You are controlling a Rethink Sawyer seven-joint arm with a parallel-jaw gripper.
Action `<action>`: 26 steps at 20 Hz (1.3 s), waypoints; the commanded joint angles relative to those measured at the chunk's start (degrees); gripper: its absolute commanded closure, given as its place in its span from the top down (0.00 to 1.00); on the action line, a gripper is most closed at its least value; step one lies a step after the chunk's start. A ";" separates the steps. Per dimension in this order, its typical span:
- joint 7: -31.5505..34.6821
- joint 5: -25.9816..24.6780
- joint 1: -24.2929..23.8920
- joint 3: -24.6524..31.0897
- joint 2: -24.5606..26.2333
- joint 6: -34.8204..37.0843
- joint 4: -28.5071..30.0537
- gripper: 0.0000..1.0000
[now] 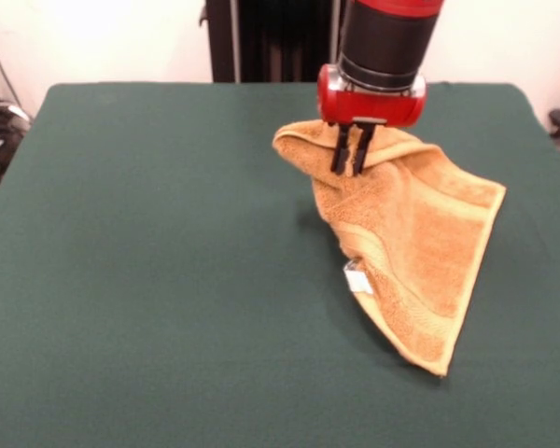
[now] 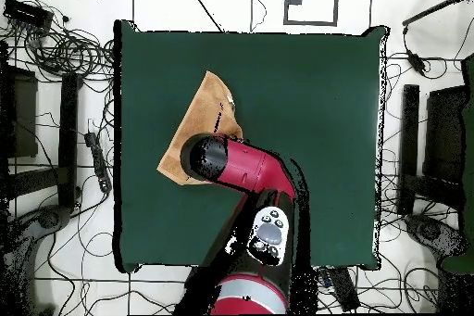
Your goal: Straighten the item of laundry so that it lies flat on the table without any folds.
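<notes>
Orange-yellow terry towel (image 1: 415,238) remains folded on your dark green felt worktop (image 1: 149,280); the pincer (image 1: 351,161), nearly closed, pinches its raised fold.

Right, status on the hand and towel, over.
Hand shut on the towel at its far fold, that part lifted. Towel bunched and folded, white tag showing, not flat. Green table around it, nothing in the way.

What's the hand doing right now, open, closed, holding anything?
Hand: closed, fingers pinching a raised fold of the towel near its far edge; the rest drapes down onto the table.
</notes>
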 commanded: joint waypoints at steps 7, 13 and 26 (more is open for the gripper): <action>15.75 2.24 0.78 2.37 -0.74 8.17 -2.01 0.00; 15.49 1.97 0.63 2.59 -1.21 6.72 -0.50 0.00; 14.83 1.77 -1.62 5.76 4.42 -4.68 0.81 0.00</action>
